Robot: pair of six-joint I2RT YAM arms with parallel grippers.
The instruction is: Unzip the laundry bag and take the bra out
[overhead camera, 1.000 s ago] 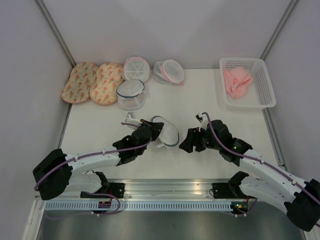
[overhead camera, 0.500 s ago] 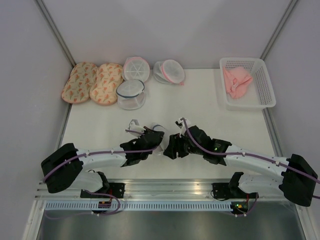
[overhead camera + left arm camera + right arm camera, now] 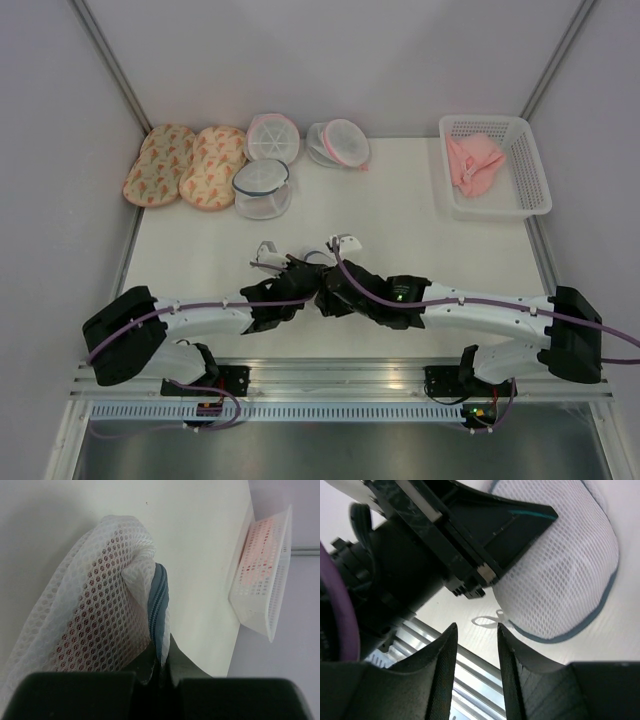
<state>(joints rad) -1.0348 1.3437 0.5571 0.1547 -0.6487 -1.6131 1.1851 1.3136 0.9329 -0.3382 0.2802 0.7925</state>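
Observation:
The laundry bag (image 3: 100,605) is white mesh with a blue-grey zipped rim (image 3: 159,600). My left gripper (image 3: 161,662) is shut on that rim. Dark red fabric, the bra (image 3: 75,640), shows through the mesh. In the right wrist view the bag (image 3: 560,575) bulges at the upper right, under the left gripper's black finger (image 3: 510,525). My right gripper (image 3: 475,630) is open, and a small white zip-pull loop (image 3: 487,620) lies just beyond its fingertips, untouched. In the top view both grippers, left (image 3: 305,277) and right (image 3: 328,297), meet at the near middle and hide most of the bag (image 3: 316,257).
A second blue-rimmed mesh bag (image 3: 262,187), two pink-rimmed mesh bags (image 3: 273,136) (image 3: 340,142) and two peach patterned pads (image 3: 160,163) (image 3: 212,165) lie at the back left. A white basket (image 3: 527,160) with a pink cloth (image 3: 473,163) stands at the back right. The table's metal front rail (image 3: 470,680) is close below the right gripper.
My right arm has swung left, from well right of the bag to right beside it and the left gripper. The left gripper has moved down, still holding the bag.

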